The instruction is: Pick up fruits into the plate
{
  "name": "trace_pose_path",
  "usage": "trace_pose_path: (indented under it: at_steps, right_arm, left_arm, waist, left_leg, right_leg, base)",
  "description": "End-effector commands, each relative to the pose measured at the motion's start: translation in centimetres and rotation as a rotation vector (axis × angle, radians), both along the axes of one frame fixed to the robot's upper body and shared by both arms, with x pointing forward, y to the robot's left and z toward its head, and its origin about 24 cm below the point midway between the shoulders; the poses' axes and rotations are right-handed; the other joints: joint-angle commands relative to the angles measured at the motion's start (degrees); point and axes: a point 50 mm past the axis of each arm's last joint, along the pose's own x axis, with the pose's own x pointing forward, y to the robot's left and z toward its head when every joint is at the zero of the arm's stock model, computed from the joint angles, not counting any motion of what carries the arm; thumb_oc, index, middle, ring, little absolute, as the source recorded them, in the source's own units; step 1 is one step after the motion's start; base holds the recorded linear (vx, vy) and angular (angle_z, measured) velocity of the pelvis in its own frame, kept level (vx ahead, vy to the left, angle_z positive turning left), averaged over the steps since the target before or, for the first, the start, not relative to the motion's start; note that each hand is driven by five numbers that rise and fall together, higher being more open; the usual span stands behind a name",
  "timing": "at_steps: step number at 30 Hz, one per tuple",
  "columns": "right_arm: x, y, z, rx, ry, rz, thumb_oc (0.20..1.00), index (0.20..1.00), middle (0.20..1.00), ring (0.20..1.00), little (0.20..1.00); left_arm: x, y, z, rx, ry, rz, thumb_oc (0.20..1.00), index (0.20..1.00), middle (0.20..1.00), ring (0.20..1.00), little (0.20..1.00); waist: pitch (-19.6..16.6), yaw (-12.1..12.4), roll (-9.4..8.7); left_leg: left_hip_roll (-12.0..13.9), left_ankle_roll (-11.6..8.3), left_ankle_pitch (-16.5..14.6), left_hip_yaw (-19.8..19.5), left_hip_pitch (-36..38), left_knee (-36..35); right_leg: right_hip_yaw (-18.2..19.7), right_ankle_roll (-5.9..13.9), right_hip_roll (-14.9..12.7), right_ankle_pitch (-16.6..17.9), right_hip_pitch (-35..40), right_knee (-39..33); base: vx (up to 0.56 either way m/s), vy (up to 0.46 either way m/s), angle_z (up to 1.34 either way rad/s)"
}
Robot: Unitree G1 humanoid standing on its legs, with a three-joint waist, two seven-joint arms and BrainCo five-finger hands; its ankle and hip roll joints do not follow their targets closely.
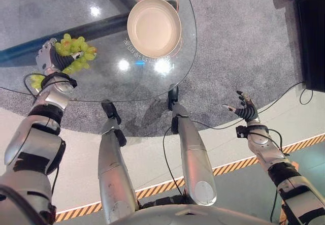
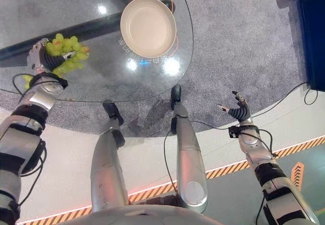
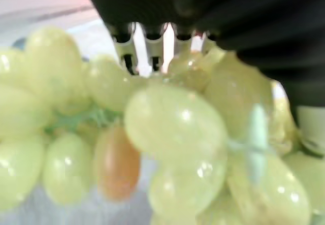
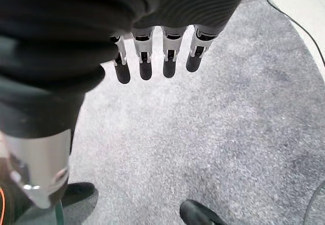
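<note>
A bunch of green grapes (image 1: 76,46) is at the left side of the round glass table (image 1: 106,85). My left hand (image 1: 49,57) is shut on the grapes, and its wrist view shows the grapes (image 3: 172,123) right against the curled fingers (image 3: 127,57). A cream plate (image 1: 154,27) stands with nothing in it at the far middle of the table, to the right of the grapes. My right hand (image 1: 247,110) hangs open off the table's right side over the grey carpet, with straight fingers (image 4: 152,57).
A small yellow-green fruit (image 1: 35,82) lies by my left wrist, partly hidden. A dark bar (image 1: 96,29) runs under the glass. A black cabinet (image 1: 312,42) stands at the far right. Orange-striped tape (image 1: 304,142) crosses the floor near me.
</note>
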Motion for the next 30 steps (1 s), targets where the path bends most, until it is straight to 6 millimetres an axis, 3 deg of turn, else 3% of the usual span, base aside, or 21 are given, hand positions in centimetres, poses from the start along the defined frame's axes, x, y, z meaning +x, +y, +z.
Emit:
trace_pose_path:
  at_steps: [1, 17, 24, 26, 29, 30]
  right_arm:
    - [-1.7, -0.3, -0.3, -0.011, -0.035, -0.023, 1.000, 1.000, 1.000, 1.000, 1.000]
    - [-3.5, 1.0, -1.8, -0.003, -0.031, -0.025, 1.000, 1.000, 1.000, 1.000, 1.000]
    - [-3.2, 0.8, -1.4, -0.008, -0.031, -0.024, 1.000, 1.000, 1.000, 1.000, 1.000]
    - [-3.0, 0.6, -1.2, -0.013, -0.035, -0.022, 1.000, 1.000, 1.000, 1.000, 1.000]
    - [-2.9, 0.3, -0.9, -0.025, -0.034, -0.020, 1.000, 1.000, 1.000, 1.000, 1.000]
    - [-2.9, 0.0, -0.9, -0.033, -0.032, -0.019, 1.000, 1.000, 1.000, 1.000, 1.000]
  left_arm:
    - [-0.5, 0.2, 1.0, -0.119, -0.165, -0.017, 0.200, 0.200, 0.200, 0.200, 0.200]
    - [-0.9, -6.1, 3.8, -0.327, -0.515, -0.351, 0.200, 0.200, 0.200, 0.200, 0.200]
    - [-0.2, -6.9, 3.1, -0.158, -0.357, -0.324, 0.200, 0.200, 0.200, 0.200, 0.200]
    - [0.0, -6.4, 3.1, -0.074, -0.305, -0.280, 1.000, 1.000, 1.000, 1.000, 1.000]
    - [0.3, -5.1, 3.3, 0.055, -0.218, -0.190, 1.000, 1.000, 1.000, 1.000, 1.000]
    - [0.3, -4.1, 3.7, 0.190, -0.177, -0.120, 1.000, 1.000, 1.000, 1.000, 1.000]
  waist:
    - [1.36, 0.62, -1.39]
    - [1.36, 2.23, 0.34]
    - [1.36, 2.36, 0.66]
    - [1.36, 2.23, 0.77]
    - [1.36, 1.91, 1.08]
    - [1.36, 1.69, 1.26]
  left_leg:
    - [-6.06, 1.91, -4.42, 4.25, 0.30, 1.36]
    - [-6.74, 2.54, -5.12, 4.70, 5.93, -0.79]
    - [-6.57, 2.55, -4.77, 4.94, 7.52, -1.34]
    - [-6.51, 2.55, -4.68, 5.03, 7.34, -1.30]
    - [-6.39, 2.32, -4.42, 5.38, 6.94, -1.13]
    - [-6.44, 2.25, -4.28, 5.53, 6.89, -1.22]
  right_leg:
    - [-2.67, 0.41, 3.41, -1.96, 2.37, -0.87]
    - [-4.22, 0.76, 1.69, -2.98, 7.69, -1.97]
    - [-4.53, 0.86, 1.51, -2.93, 9.19, -2.23]
    - [-4.50, 0.80, 1.50, -2.97, 8.93, -2.07]
    - [-4.39, 0.71, 1.39, -3.03, 8.44, -1.89]
    - [-4.28, 0.72, 1.36, -3.01, 8.28, -1.95]
  base:
    - [0.01, -0.016, 0.07]
    - [0.00, -0.014, 0.04]
    - [0.00, -0.005, 0.00]
    - [0.00, 0.000, 0.00]
    - [0.00, 0.027, 0.01]
    - [0.00, 0.039, 0.00]
